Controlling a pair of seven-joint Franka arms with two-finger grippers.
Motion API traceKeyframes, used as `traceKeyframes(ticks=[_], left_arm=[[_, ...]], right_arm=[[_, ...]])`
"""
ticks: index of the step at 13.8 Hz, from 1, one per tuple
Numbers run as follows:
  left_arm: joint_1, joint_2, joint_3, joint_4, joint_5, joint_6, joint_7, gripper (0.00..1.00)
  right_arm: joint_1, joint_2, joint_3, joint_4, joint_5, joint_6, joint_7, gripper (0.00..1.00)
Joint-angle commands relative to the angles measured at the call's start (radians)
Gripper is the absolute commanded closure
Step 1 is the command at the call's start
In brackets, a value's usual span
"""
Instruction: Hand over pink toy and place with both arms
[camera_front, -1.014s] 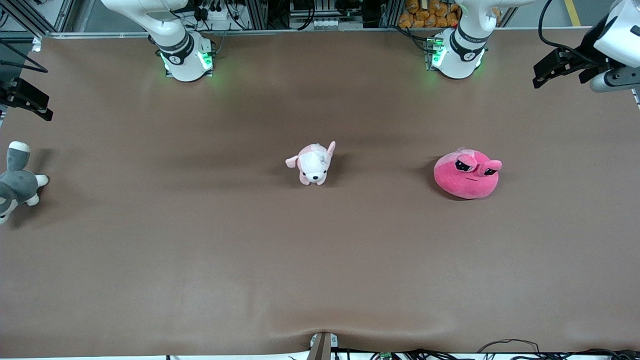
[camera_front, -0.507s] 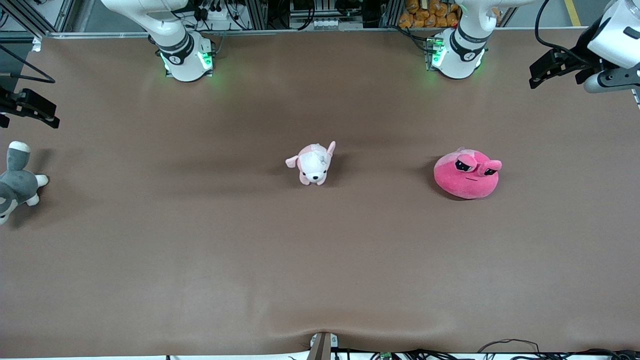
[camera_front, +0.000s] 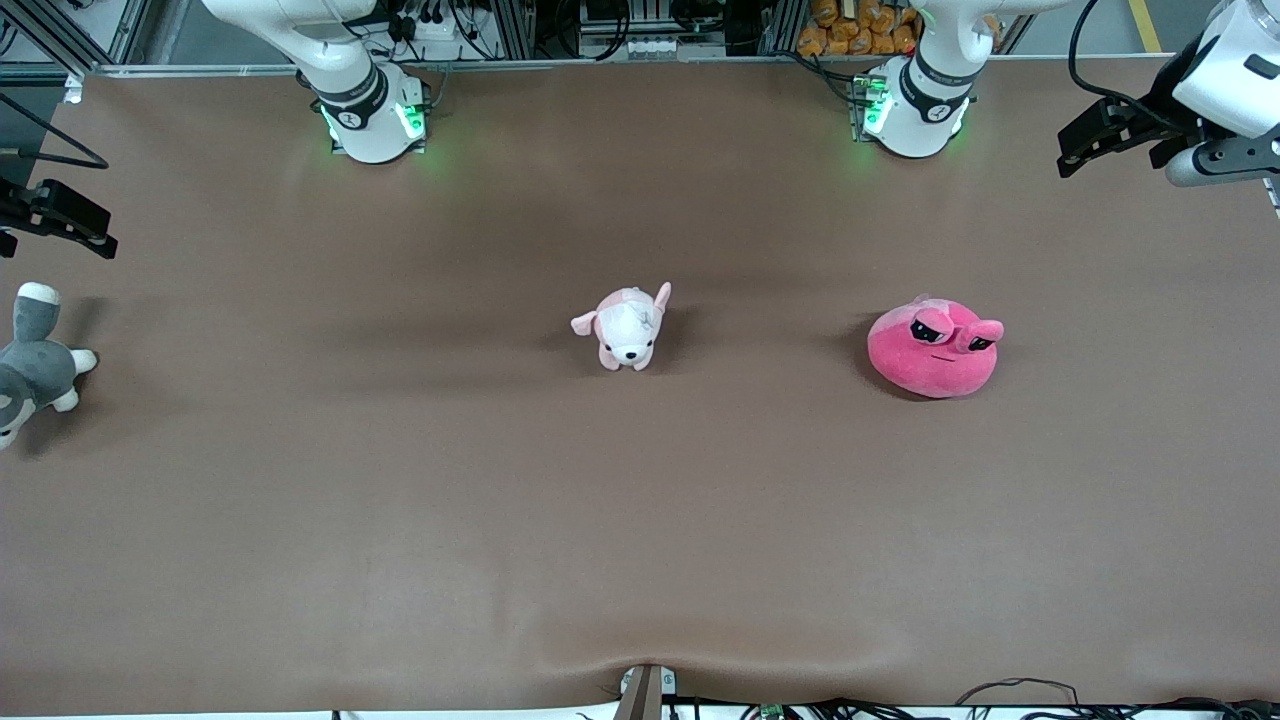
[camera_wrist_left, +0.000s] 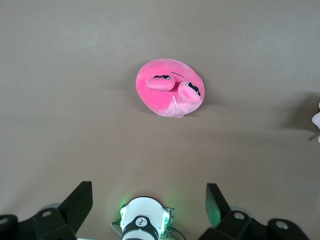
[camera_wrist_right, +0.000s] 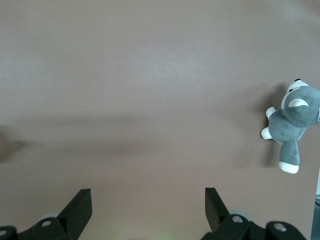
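Squeezing the soft, bright pink toy (camera_front: 934, 350) should be easy: close your spread, empty left gripper (camera_wrist_left: 147, 202) across its body; right gripper (camera_wrist_right: 146, 205), also spread, waits.

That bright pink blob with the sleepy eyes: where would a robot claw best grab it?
Probably straight down from above, fingers closing across the round body of the pink toy below its bulging eyes. It sits flat on the table with bare space all round. The left gripper, open and high over its end of the table, is the closer one.
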Motion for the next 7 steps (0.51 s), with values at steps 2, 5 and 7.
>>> traceKeyframes(ticks=[2,5,7], left_arm=[[0.024,-0.011,-0.009,-0.011,0.006,0.006,0.001,0.0],[0.025,-0.011,-0.009,-0.016,0.006,0.006,0.001,0.0],[0.024,-0.01,-0.009,-0.025,0.004,0.003,-0.005,0.0]], right_arm=[[-0.016,0.004,0.008,0.066,-0.004,-0.017,0.0,0.0],[-0.03,0.008,0.005,0.058,0.063,-0.063,0.001,0.0],[-0.061,0.008,0.006,0.028,0.074,-0.069,0.004,0.0]])
